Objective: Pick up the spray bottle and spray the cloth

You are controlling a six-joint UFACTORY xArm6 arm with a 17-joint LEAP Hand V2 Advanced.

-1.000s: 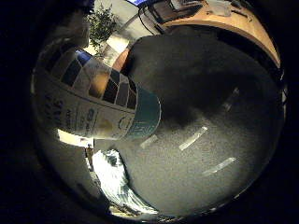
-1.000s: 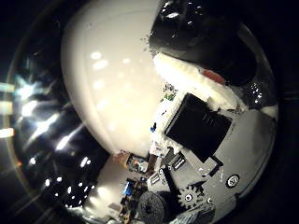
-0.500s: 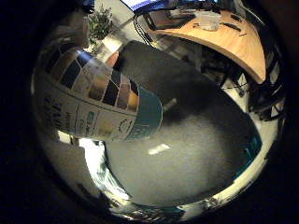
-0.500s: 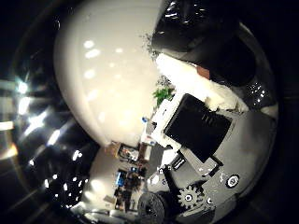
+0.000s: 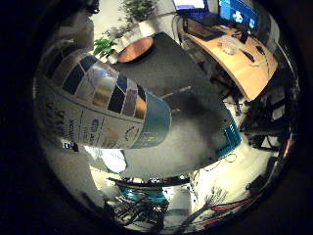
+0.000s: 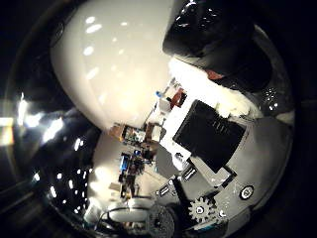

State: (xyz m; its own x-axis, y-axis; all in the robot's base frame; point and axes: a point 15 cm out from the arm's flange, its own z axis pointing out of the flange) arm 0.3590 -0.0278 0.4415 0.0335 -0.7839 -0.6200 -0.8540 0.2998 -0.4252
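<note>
The spray bottle (image 5: 102,110) fills the left half of the little-finger-side view, its labelled body with the patchwork of coloured squares looming so large that it must lie right against the palm. That closeness suggests the bottle is being carried clear of the dark floor (image 5: 181,112), which lies well beyond it, so that it can be aimed before spraying. Its long axis runs from the upper left of that frame down toward the centre, where the teal end of the body points out over the floor. The spray head itself is not clearly visible, so which way the nozzle faces cannot be told. In the thumb-side view, a broad white curved surface (image 6: 119,64), probably the bottle's upper body, takes up the upper left, and the hand (image 6: 208,144) shows as white and black parts curving across the right side beside it. The fingers appear curled around the bottle. A pale crumpled thing (image 5: 111,159), perhaps the cloth, lies just below the bottle in the frame.
</note>
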